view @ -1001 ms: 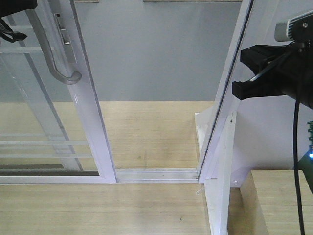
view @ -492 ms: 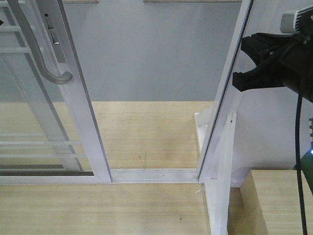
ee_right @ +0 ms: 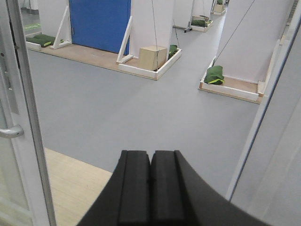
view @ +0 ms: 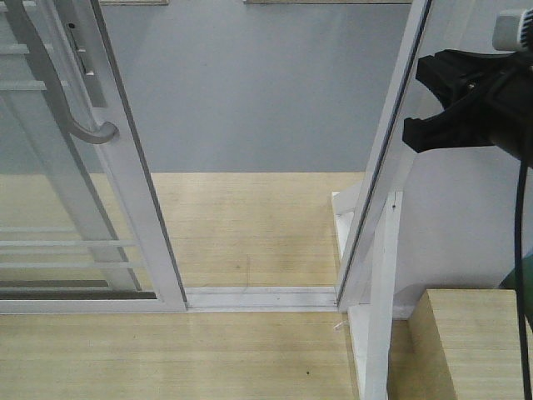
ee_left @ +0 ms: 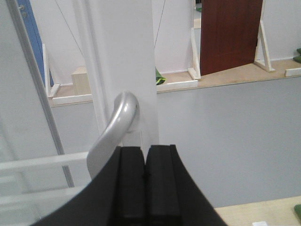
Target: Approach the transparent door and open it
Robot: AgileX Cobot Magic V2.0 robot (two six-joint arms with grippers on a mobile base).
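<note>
The transparent door [view: 125,167] stands at the left of the front view, slid partly aside, and its curved silver handle [view: 52,83] runs down its white stile. In the left wrist view the handle [ee_left: 113,127] curves down just left of my left gripper [ee_left: 145,149], which is shut with its pads together and nothing between them, just clear of the stile [ee_left: 127,52]. My right gripper [view: 433,104] hangs at the upper right beside the fixed frame post [view: 391,167], also shut and empty [ee_right: 150,155]. The door's edge [ee_right: 19,94] shows at the left of the right wrist view.
A floor track [view: 258,297] crosses the opening, with grey floor [view: 266,92] beyond it. A wooden box [view: 466,342] sits at the lower right. Farther off are a brown panel [ee_left: 230,33], a blue panel [ee_right: 101,23], a wooden box [ee_right: 153,57] and a green cushion [ee_right: 215,74].
The door has slid further left and the opening is wider. My left gripper has gone out of the front view's top left corner. The right gripper has risen slightly.
</note>
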